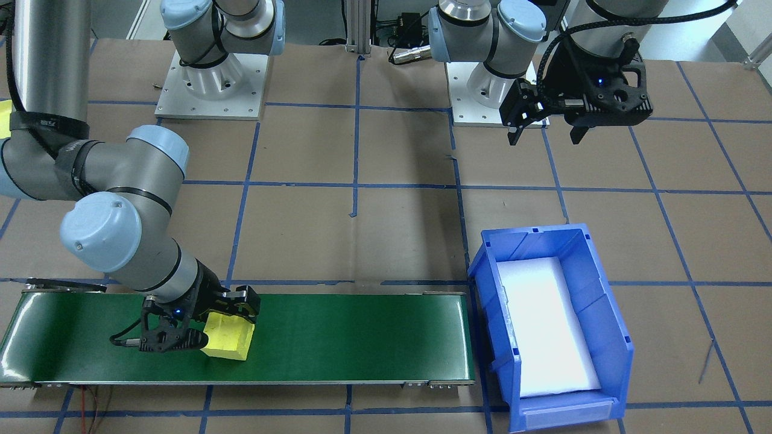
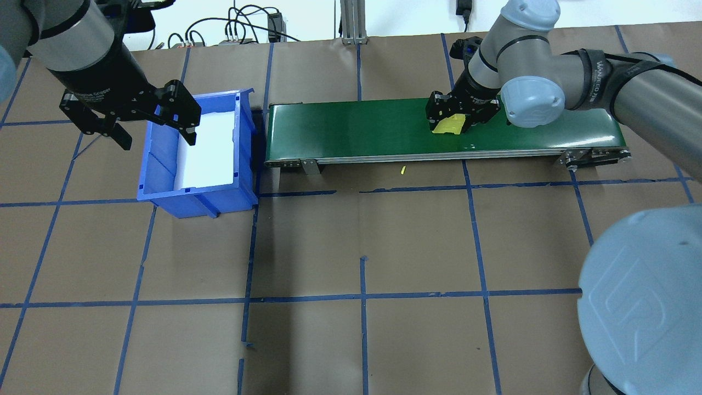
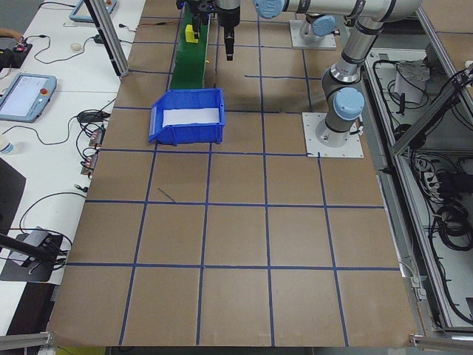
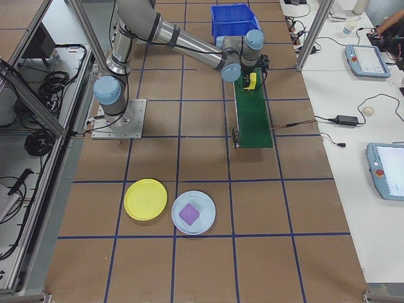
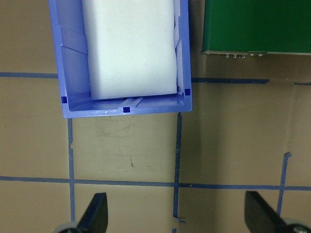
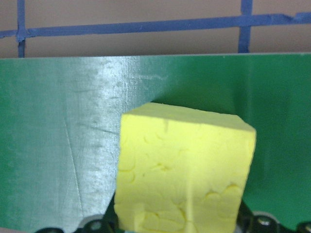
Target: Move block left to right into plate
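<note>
The left tool (image 2: 151, 127) hangs over the desk beside the blue bin (image 2: 164, 192), its fingers (image 5: 95, 213) spread apart with nothing between them; the wrist view cuts them off at the bottom edge. On the green conveyor belt (image 2: 356, 129), the right tool (image 2: 458, 118) is clamped on the yellow block (image 1: 228, 340), its fingertips hidden behind the foam (only one tilted face shows from overhead, so its long axis is unclear). The yellow plate (image 4: 146, 199) lies well apart on the desk (image 4: 202, 265), beside a pale blue plate (image 4: 208, 224) holding a purple block (image 4: 189, 214).
</note>
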Robot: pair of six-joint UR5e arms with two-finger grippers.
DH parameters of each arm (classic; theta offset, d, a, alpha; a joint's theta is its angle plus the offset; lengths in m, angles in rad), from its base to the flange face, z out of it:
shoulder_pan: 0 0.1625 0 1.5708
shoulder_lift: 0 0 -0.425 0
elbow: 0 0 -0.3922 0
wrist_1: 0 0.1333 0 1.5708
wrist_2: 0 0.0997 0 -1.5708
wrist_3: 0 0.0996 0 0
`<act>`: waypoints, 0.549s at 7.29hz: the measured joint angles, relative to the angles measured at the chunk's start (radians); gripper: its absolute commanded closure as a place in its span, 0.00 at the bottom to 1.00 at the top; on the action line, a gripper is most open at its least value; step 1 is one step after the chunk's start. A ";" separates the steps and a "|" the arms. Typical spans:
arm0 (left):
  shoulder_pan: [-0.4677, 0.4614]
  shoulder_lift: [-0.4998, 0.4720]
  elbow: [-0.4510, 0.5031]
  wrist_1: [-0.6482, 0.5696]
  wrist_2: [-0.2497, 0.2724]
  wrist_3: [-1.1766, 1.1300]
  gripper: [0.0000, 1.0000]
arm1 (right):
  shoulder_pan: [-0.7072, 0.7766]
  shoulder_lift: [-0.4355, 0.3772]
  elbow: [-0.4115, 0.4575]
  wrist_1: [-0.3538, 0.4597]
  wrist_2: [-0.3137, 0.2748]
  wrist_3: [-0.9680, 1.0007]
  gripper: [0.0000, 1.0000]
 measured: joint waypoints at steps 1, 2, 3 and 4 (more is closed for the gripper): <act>0.000 0.000 0.000 0.000 0.000 0.000 0.00 | -0.022 -0.026 0.001 -0.001 -0.060 -0.109 0.75; 0.001 0.001 0.000 0.000 0.000 0.000 0.00 | -0.067 -0.079 0.009 0.018 -0.154 -0.253 0.74; 0.000 0.001 0.000 0.000 0.000 0.000 0.00 | -0.139 -0.150 0.026 0.076 -0.248 -0.398 0.75; 0.000 0.000 0.000 0.000 0.000 0.000 0.00 | -0.254 -0.230 0.057 0.180 -0.315 -0.524 0.75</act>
